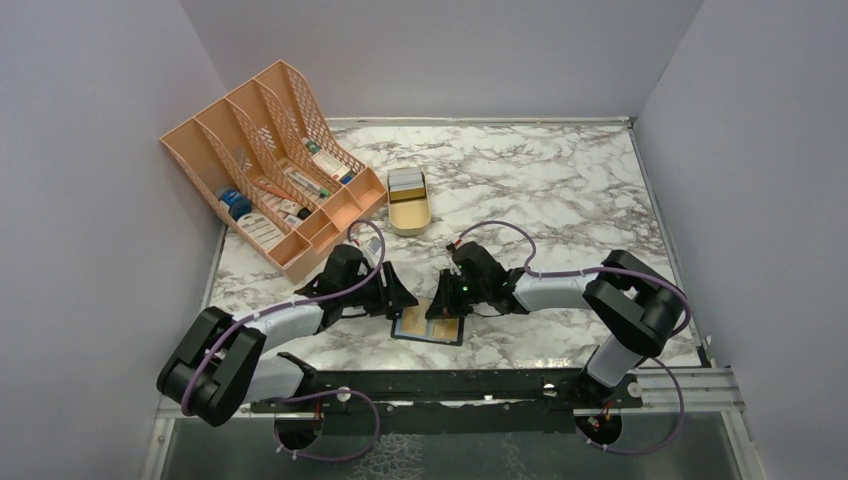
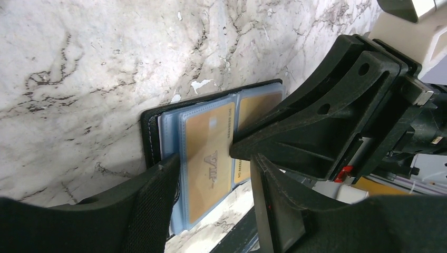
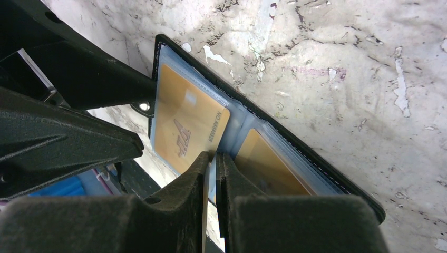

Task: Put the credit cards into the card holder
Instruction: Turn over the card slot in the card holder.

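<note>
The black card holder (image 1: 428, 327) lies open and flat on the marble near the front edge. A gold credit card (image 3: 190, 124) sits in its left clear sleeve and a second gold one (image 3: 274, 168) in the right sleeve. My right gripper (image 3: 212, 156) is shut with no card between its fingers, its tips touching the holder's centre fold. My left gripper (image 2: 213, 163) is open over the holder's left page (image 2: 208, 153), one finger (image 2: 147, 205) resting on the holder's outer edge. In the top view both grippers meet above the holder.
A tan oval tin (image 1: 409, 205) with pale cards (image 1: 405, 181) at its far end stands behind the holder. The peach mesh file organiser (image 1: 275, 165) with labelled boxes fills the back left. Walls close in left, right and behind.
</note>
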Tool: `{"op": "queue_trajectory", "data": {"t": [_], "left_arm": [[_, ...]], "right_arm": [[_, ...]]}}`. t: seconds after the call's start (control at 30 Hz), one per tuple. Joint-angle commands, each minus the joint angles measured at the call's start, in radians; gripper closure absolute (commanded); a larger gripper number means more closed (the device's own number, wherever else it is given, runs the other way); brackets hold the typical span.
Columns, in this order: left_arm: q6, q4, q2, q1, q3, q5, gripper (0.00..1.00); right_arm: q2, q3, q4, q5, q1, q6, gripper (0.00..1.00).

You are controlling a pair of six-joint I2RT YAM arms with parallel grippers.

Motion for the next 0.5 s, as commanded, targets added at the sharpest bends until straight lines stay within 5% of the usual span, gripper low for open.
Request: {"op": "queue_trajectory", "data": {"t": [0.0,0.47], "left_arm": [[-0.039,0.039,-0.015,-0.003,-0.018,0.053,0.45],[-0.105,0.061,-0.132,-0.032,0.008,0.081,0.47]], "right_arm": [[0.047,-0.004,-0.018,0.042,0.006,-0.016,0.89],[-0.061,0.036,-0.105,0.151,0.006,-0.082,0.82]]}}
